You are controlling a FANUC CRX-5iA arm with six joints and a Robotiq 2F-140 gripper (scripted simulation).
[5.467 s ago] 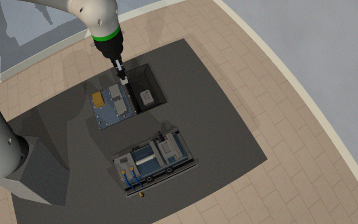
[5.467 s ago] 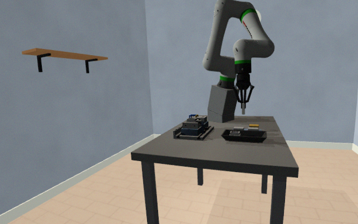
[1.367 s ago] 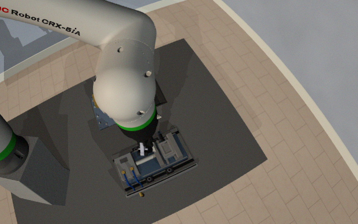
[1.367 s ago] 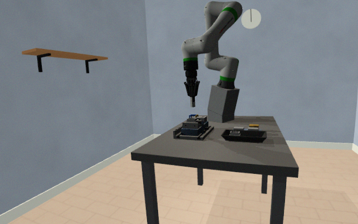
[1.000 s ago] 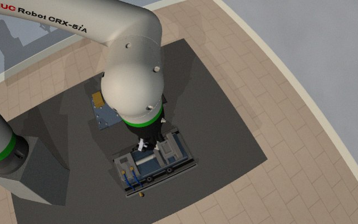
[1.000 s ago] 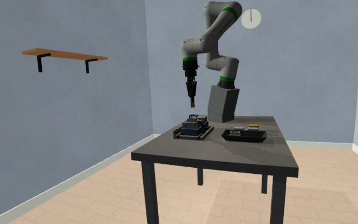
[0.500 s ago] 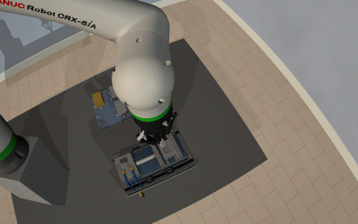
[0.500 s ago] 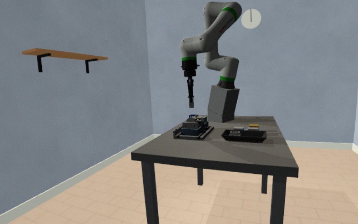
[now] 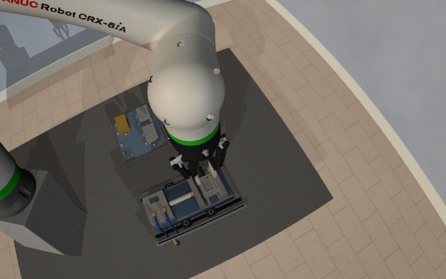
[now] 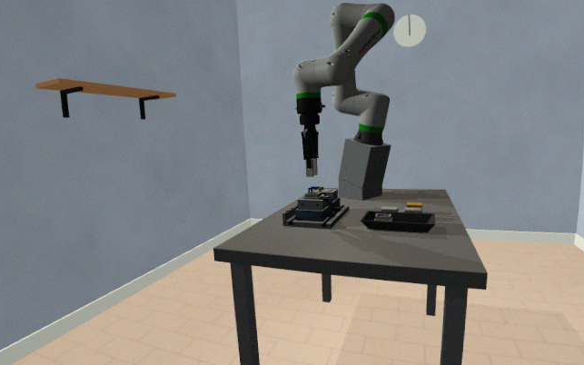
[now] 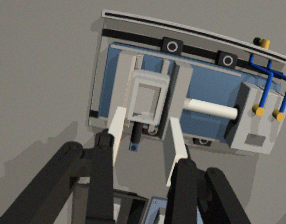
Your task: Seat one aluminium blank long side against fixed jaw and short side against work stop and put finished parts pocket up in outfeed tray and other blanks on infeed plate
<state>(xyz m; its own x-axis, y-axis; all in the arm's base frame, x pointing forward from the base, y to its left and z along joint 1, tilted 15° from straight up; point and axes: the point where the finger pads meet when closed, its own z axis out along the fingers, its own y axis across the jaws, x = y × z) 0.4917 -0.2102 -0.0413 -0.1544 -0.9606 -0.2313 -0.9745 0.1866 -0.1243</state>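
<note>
Arm poised above the vise (image 11: 187,90), its jaws part-spread and empty, framing the pocketed part (image 11: 148,99) directly below them (presumably for lifting toward the tray (image 10: 399,222)), with blanks (image 9: 146,125) on the plate beside.

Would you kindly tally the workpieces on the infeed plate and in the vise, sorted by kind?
Grey aluminium rectangular blanks on the blue infeed plate: 2
Brass-coloured rectangular blank on the same plate: 1
Grey square part with a pocket in the blue vise: 1
Total: 4
</note>
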